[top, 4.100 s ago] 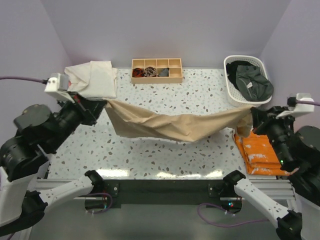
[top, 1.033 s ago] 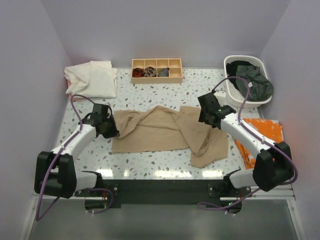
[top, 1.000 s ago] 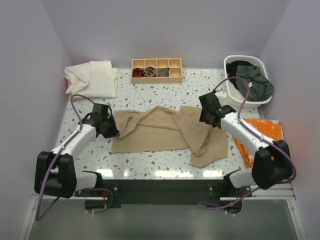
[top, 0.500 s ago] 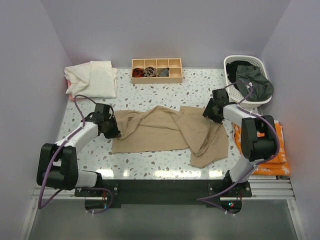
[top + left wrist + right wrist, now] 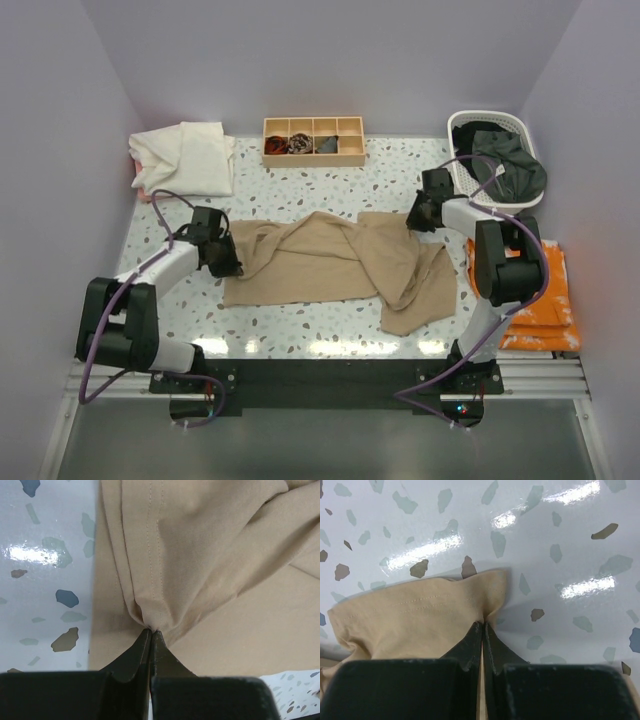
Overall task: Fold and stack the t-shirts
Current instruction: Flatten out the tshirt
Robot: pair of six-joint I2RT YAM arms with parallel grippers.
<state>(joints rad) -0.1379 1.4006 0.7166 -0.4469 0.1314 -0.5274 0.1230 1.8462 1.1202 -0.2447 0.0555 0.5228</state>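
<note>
The tan-beige t-shirt (image 5: pixel 335 260) lies crumpled on the speckled table (image 5: pixel 300 320) in the middle of the top view. My left gripper (image 5: pixel 228 268) is shut on its left edge, pinching a bunch of cloth (image 5: pixel 150 620) at the fingertips (image 5: pixel 151 630). My right gripper (image 5: pixel 412 222) is shut on the shirt's far right corner (image 5: pixel 485 605), low at the table, fingertips (image 5: pixel 483 626) closed on the hem. A cream-white t-shirt (image 5: pixel 185 157) lies at the back left. A dark green t-shirt (image 5: pixel 505 163) fills the white basket (image 5: pixel 462 182) at the back right.
A wooden divided tray (image 5: pixel 313 141) with small dark items stands at the back middle. Folded orange cloths (image 5: pixel 545 300) lie at the right edge, by the right arm. The purple walls close in the table on three sides.
The shirt, earlier stretched in the air between both grippers, now lies on the table. Over the last second the right gripper has shifted a little and just closed on its corner; the left barely moved.
</note>
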